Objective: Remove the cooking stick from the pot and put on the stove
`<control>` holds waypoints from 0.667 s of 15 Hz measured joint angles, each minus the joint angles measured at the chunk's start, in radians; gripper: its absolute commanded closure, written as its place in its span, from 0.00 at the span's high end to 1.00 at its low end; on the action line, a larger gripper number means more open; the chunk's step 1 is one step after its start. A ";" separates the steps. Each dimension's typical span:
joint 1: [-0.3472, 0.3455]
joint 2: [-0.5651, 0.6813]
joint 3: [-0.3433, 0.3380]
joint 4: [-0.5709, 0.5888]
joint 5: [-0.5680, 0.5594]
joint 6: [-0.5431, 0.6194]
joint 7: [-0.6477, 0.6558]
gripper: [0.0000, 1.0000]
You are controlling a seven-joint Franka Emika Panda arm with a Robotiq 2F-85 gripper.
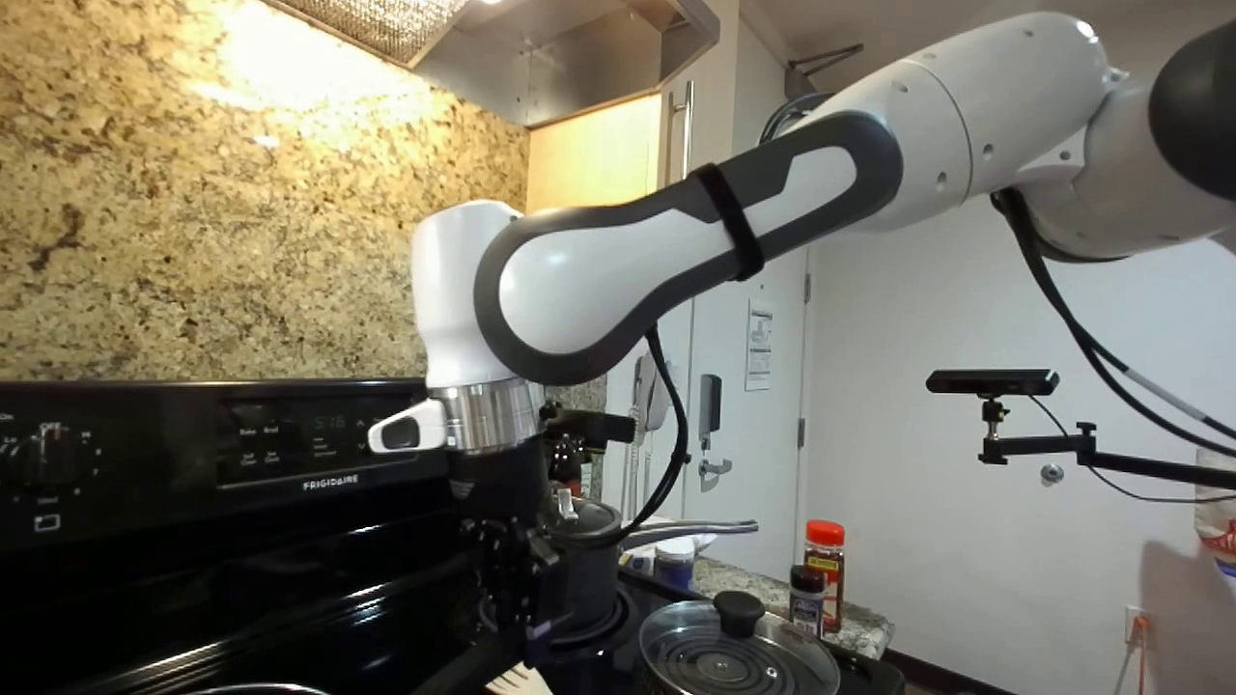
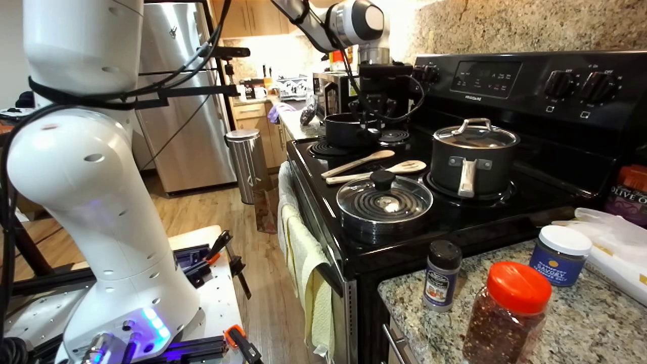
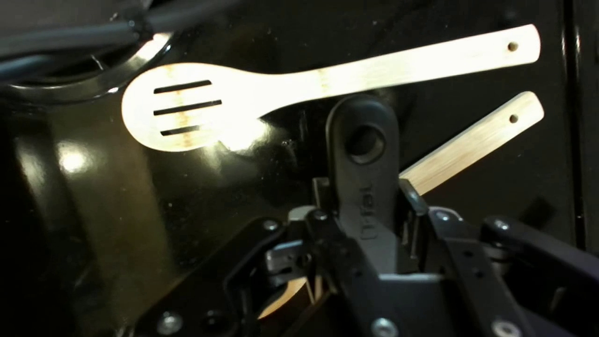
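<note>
I hold my claw (image 3: 367, 195) narrow on the handle (image 3: 362, 178) of the pot (image 2: 342, 132), apparently gripping; on the stove (image 2: 541, 196) below, a plain cooking stick (image 3: 472, 145) slants beneath the claw, a slotted cooking stick (image 3: 323, 84) crosswise just beyond.

Warm light is spilling from the range hood (image 1: 550, 58) over the granite backsplash (image 1: 241, 212), bleaching its brightest patch, while the white wall (image 1: 917, 319) on the right is looking cooler and greyer. Bluish-white light is glowing on the robot base (image 2: 126, 283). In the wrist view the slotted wooden spoon (image 3: 295, 86) is blowing out toward white, glare is spotting the glossy black stovetop (image 3: 210, 196), the end effector (image 3: 367, 192) is sitting in shadow, and a gray bar (image 3: 75, 38) at left is blurring.
</note>
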State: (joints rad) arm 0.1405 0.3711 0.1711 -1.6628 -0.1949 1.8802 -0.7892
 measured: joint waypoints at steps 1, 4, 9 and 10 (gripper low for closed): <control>0.000 -0.011 -0.001 -0.011 0.000 0.000 0.002 0.14; 0.002 -0.048 -0.001 -0.052 -0.002 0.000 0.007 0.14; 0.006 -0.112 0.006 -0.140 0.005 0.000 0.007 0.59; 0.007 -0.119 0.009 -0.158 0.007 0.001 0.008 0.55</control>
State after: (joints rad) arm 0.1475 0.2525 0.1801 -1.8209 -0.1876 1.8809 -0.7817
